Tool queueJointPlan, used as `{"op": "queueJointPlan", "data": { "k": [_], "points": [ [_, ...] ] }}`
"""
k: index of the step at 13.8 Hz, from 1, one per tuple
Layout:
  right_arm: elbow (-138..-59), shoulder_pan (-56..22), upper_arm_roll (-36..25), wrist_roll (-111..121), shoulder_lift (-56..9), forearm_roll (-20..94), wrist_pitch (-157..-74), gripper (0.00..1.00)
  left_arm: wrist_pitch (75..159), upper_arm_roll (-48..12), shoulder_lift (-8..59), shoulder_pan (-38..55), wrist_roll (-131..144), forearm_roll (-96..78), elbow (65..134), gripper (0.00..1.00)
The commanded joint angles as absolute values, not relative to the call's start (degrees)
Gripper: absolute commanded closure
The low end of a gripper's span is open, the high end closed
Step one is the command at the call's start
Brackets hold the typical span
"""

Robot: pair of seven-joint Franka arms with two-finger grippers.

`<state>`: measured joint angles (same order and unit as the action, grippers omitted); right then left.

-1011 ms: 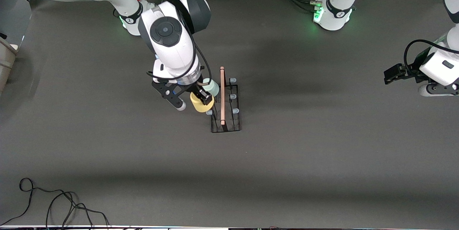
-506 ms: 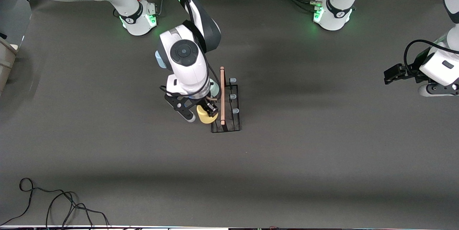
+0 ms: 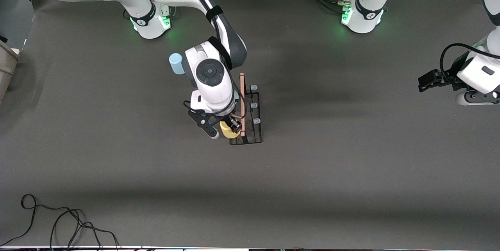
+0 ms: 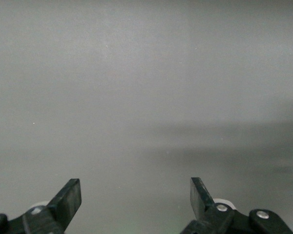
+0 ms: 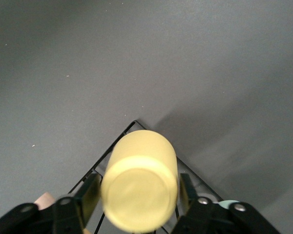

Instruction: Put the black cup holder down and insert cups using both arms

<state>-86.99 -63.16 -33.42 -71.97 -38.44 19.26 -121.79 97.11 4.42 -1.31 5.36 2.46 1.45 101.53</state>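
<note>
The right gripper (image 3: 223, 129) jaws flank the yellow cup (image 5: 139, 187) over the black cup holder (image 3: 252, 133); whether they pinch it I cannot tell. Left gripper (image 4: 136, 204) waits, jaws spread. Release only once it seats squarely.

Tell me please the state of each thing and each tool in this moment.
black cup holder, standing on table, three pegs bare
yellow cup, bottom up at the holder
pale green cup, at the holder, mostly hidden
light blue cup, on table, off the holder
right tool, around the yellow cup
left tool, open, waiting over the table's left-arm end
</note>
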Motion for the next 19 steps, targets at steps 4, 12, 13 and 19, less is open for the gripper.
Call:
{"op": "queueJointPlan", "data": {
  "k": [4, 12, 13, 19],
  "points": [
    [-80.00, -62.75, -35.94, -71.98, -32.97, 19.25, -108.68, 0.00, 96.24, 4.57, -1.14, 5.36, 2.29, 1.14, 100.99, 0.00],
    [-79.96, -62.93, -37.70, -58.75, -14.70, 11.62, -90.45, 0.00, 96.42, 4.57, -1.14, 5.36, 2.29, 1.14, 100.99, 0.00],
    [-82.42, -61.28, -37.27, -54.01, -11.55, 9.51, -90.27, 0.00, 96.42, 4.57, -1.14, 5.36, 2.29, 1.14, 100.99, 0.01],
    [-91.05, -28.63, -14.02, -28.08, 0.96, 1.23, -87.90, 0.00, 96.33, 4.57, -1.14, 5.36, 2.29, 1.23, 100.99, 0.01]
  ]
}}
